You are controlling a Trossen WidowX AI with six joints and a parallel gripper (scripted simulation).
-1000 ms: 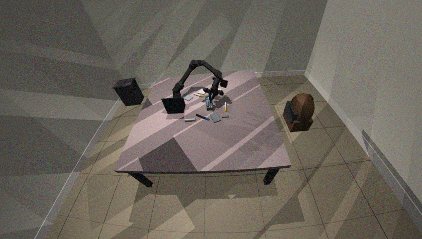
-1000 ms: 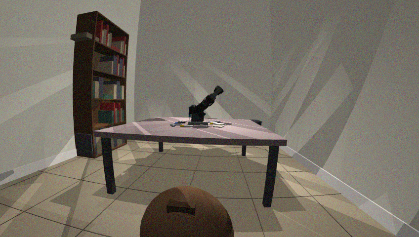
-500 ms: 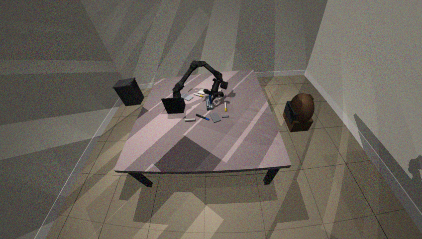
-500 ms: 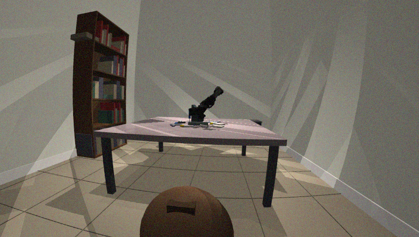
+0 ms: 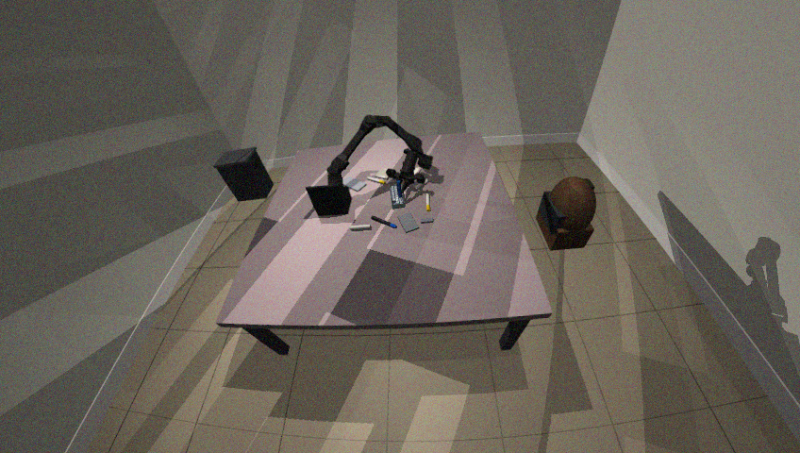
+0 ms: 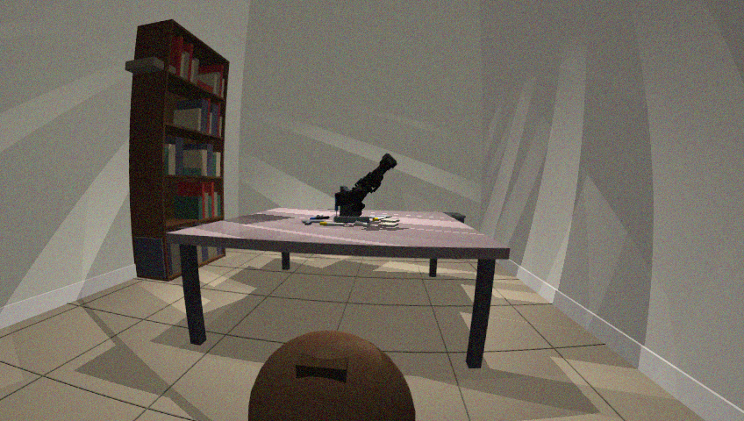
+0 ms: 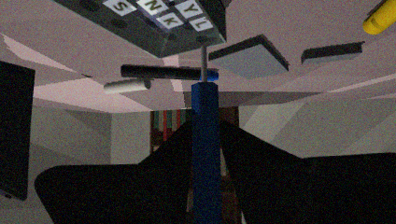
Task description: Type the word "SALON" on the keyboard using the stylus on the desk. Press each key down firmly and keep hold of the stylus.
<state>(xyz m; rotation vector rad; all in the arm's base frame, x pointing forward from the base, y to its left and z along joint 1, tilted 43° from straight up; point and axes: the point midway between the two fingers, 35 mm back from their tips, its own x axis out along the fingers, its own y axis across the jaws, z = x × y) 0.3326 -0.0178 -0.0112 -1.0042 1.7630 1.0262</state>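
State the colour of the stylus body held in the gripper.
Blue, with a thin grey tip; the stylus shows best in the wrist view.

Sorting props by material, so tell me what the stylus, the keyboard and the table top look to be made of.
Stylus: matte blue body, likely plastic, with a thin grey tip that looks like metal; the gripper is shut on it.
Keyboard: dark, slightly glossy case with flat white key caps, probably plastic.
Table top: smooth pinkish-mauve surface with a soft sheen; laminate or painted board, hard to say which.

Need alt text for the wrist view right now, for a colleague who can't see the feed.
The gripper holds a blue stylus whose thin grey tip reaches the corner of the keyboard, where keys S, N, K and L show. Beyond lie a black pen, a grey pad and a yellow marker.
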